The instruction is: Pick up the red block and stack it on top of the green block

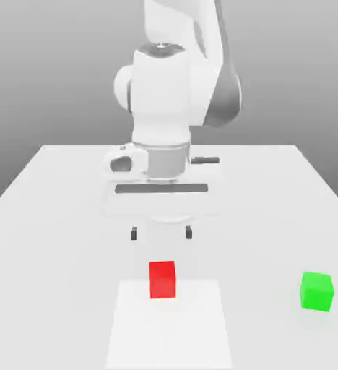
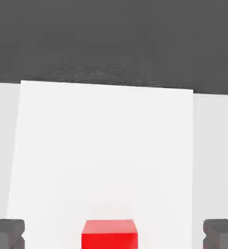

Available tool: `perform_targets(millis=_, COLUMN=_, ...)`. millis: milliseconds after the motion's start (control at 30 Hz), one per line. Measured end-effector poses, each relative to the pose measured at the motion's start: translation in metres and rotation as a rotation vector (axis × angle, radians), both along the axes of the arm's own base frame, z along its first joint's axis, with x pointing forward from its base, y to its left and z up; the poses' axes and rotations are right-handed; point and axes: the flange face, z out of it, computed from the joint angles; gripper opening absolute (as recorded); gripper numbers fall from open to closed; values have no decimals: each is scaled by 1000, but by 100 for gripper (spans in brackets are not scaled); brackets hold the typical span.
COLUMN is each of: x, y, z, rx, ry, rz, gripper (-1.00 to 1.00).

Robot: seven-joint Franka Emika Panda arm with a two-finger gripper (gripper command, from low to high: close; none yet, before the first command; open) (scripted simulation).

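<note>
The red block (image 1: 162, 279) rests on the white table near its front, on a brighter white patch (image 1: 169, 332). In the hand view the red block (image 2: 109, 234) lies between the two dark fingertips (image 2: 7, 232), with wide gaps on both sides. My gripper (image 1: 161, 233) hangs open above the table, just behind the red block in the exterior view, holding nothing. The green block (image 1: 316, 291) sits on the table toward the exterior view's right, well apart from the red one.
The white table (image 1: 56, 217) stretches wide around both blocks. The arm's white body (image 1: 175, 87) rises behind the gripper. Beyond the table's far edge in the hand view lies dark floor (image 2: 114, 39).
</note>
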Motion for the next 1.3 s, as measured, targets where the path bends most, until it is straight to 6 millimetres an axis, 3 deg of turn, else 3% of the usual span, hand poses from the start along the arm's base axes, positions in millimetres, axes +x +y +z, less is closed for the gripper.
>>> perform_targets(millis=167, x=-10, y=0, z=-55, rx=0, ry=29, rz=3, gripper=0)
perform_targets(millis=200, x=-11, y=0, z=-62, rx=0, ry=30, rz=3, gripper=-100)
perform_targets(millis=433, x=-11, y=0, z=-63, rx=0, ry=30, rz=3, gripper=-100)
perform_targets(millis=700, x=-11, y=0, z=-5, rx=0, ry=30, rz=4, gripper=-100)
perform_targets(millis=833, x=12, y=52, z=8, rx=-5, ry=30, rz=102, gripper=-100)
perform_targets(millis=933, x=23, y=113, z=15, rx=-8, ry=30, rz=215, gripper=-100)
perform_targets(millis=1067, x=23, y=198, z=25, rx=-9, ry=30, rz=354, gripper=-100)
perform_targets(millis=1200, x=7, y=278, z=35, rx=-8, ry=29, rz=471, gripper=-100)
perform_targets(millis=1233, x=1, y=293, z=33, rx=-8, ry=29, rz=495, gripper=-100)
perform_targets(millis=1300, x=5, y=297, z=16, rx=-7, ry=29, rz=488, gripper=-100)
